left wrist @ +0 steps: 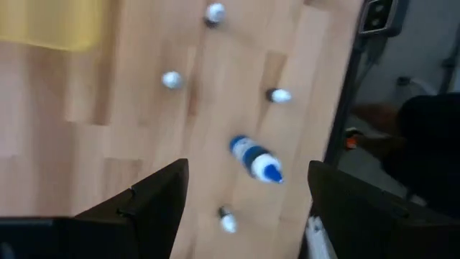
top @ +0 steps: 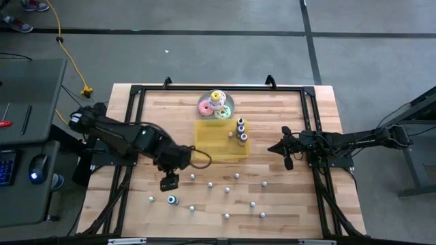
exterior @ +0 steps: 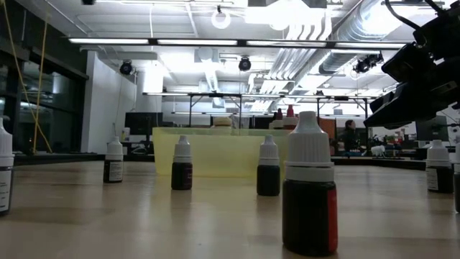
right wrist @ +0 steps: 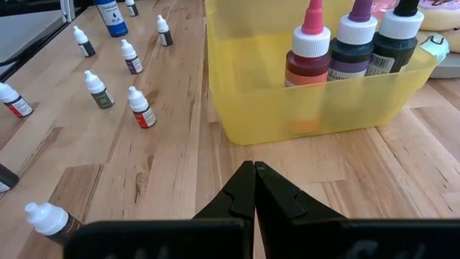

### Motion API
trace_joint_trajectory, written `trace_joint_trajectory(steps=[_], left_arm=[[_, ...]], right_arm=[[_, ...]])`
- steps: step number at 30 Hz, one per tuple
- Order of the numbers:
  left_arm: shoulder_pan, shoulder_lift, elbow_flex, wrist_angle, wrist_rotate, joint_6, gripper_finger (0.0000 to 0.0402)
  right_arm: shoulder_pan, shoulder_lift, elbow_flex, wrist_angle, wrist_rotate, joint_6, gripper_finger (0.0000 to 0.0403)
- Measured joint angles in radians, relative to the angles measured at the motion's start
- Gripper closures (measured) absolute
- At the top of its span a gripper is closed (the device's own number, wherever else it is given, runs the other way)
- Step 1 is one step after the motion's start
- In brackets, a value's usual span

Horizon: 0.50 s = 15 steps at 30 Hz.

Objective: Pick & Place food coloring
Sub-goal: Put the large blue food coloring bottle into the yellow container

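Note:
Several tiny pale-capped food coloring bottles (top: 228,190) stand scattered upright on the near half of the wooden table. A larger blue-bodied bottle (top: 172,199) stands near the left front. My left gripper (top: 169,182) hovers open just above and beside it. In the left wrist view the blue bottle (left wrist: 255,158) shows beyond the gap of my left gripper (left wrist: 248,208), untouched. My right gripper (top: 286,153) waits shut to the right of the yellow tray (top: 216,141). In the right wrist view my right gripper (right wrist: 254,191) points at the tray (right wrist: 273,108).
Three taller bottles with pink, purple and dark caps (right wrist: 352,43) stand in the tray's right end. A stack of pastel ring toys on a plate (top: 216,103) sits behind the tray. A black frame (top: 136,92) runs around the table edges. Small bottles (exterior: 307,194) crowd the front.

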State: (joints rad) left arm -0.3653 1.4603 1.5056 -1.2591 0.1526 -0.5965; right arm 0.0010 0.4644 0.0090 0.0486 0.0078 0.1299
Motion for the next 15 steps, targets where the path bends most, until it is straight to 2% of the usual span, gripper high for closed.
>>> trace_joint_trajectory(steps=[6, 15], left_arm=[[-0.066, -0.093, -0.228, 0.149, 0.021, -0.052, 0.0122], [-0.218, -0.206, -0.498, 0.365, -0.023, 0.150, 0.0122]], right_arm=[[0.000, 0.000, 0.000, -0.006, 0.000, 0.000, 0.0402], [0.000, 0.000, 0.000, -0.003, 0.000, 0.000, 0.0402]])
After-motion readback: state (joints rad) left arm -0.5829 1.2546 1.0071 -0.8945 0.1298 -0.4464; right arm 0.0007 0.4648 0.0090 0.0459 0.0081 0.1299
